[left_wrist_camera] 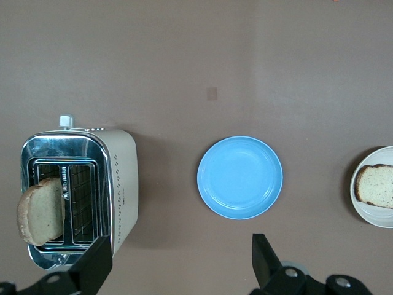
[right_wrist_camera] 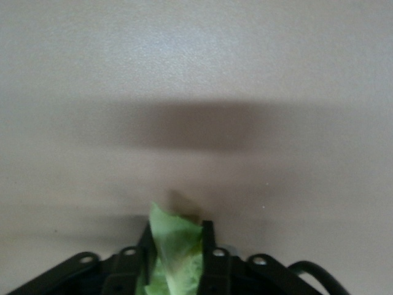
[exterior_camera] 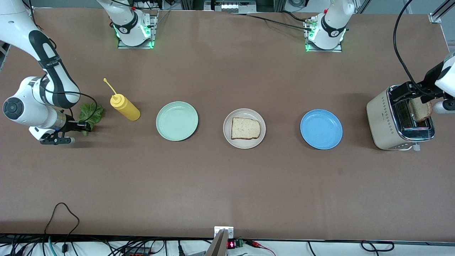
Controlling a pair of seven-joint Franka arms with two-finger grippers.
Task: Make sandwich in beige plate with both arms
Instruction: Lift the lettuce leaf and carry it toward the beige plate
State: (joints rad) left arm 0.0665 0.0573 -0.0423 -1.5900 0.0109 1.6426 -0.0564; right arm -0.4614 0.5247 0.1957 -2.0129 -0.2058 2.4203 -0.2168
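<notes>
Already the right gripper (right_wrist_camera: 177, 258) has its fingers pinching the floppy green lettuce leaf (exterior_camera: 90, 113) at the tabletop's right-arm end. Thin as it is, it may tear or slip free. One bread slice (exterior_camera: 245, 128) lies in the round beige plate (exterior_camera: 229, 137) mid-tabletop. The left gripper (left_wrist_camera: 178, 261), fingers spread, hovers over the cream toaster (exterior_camera: 382, 117) holding another slice.

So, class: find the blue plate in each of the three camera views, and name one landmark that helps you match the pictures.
Front view: the blue plate lies on the table between the beige plate and the toaster.
Left wrist view: the blue plate sits mid-picture, between the toaster and the beige plate at the picture's edge.
Right wrist view: not in it.
Shared landmark: the toaster, with a bread slice standing in its slot.
</notes>
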